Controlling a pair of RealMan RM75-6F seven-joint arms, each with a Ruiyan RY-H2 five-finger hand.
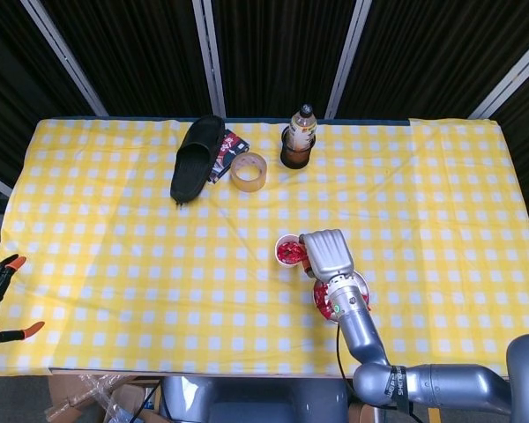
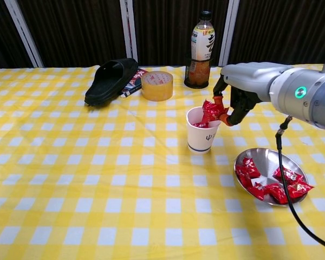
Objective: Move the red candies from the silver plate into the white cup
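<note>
My right hand [image 2: 235,97] hangs just right of the white cup's [image 2: 202,136] mouth and pinches a red candy [image 2: 211,112] over its rim. More red candy lies inside the cup. In the head view my right hand [image 1: 324,255] covers the cup's [image 1: 285,252] right side. The silver plate [image 2: 268,165] lies right of the cup with several red candies [image 2: 265,185] heaped along its near edge; in the head view the plate [image 1: 360,284] is mostly hidden under my right arm. My left hand shows only in the head view.
A black slipper [image 2: 111,80], a roll of tape [image 2: 157,85] and a drink bottle [image 2: 201,52] stand along the far side of the yellow checked tablecloth [image 2: 97,179]. My open left hand hovers at the left table edge.
</note>
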